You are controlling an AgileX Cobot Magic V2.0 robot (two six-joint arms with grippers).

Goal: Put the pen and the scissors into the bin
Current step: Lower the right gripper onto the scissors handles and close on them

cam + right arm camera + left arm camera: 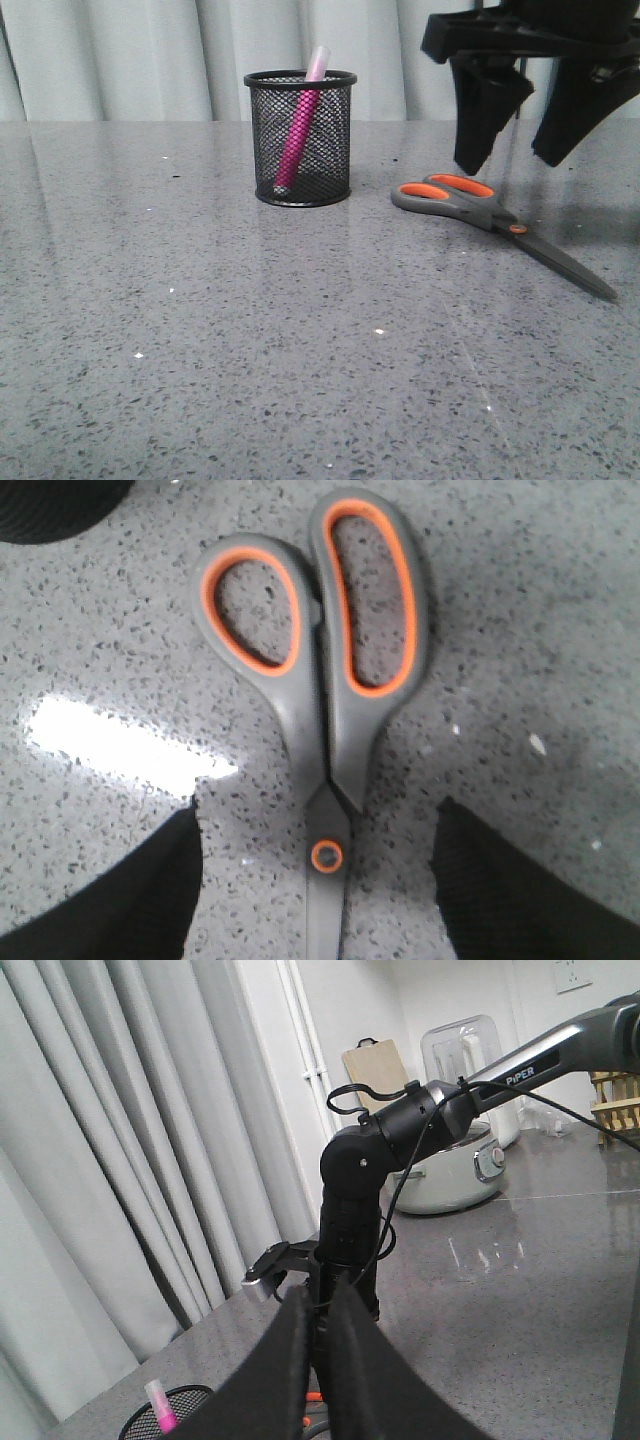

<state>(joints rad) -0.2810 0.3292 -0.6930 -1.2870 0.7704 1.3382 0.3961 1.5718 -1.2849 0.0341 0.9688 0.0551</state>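
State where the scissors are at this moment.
In the front view the scissors lie flat on the grey table, right of the bin, handles nearest it and blades pointing away. The right gripper hangs open directly above them.

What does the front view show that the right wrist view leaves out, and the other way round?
Only the front view shows the pen standing tilted inside the bin, the curtain behind, and the whole length of the scissors down to the blade tip. Only the right wrist view shows the handles from above, closed together, with the orange pivot dot between the open fingers of the right gripper. Both show the scissors lying flat on the speckled grey table and the right gripper above them.
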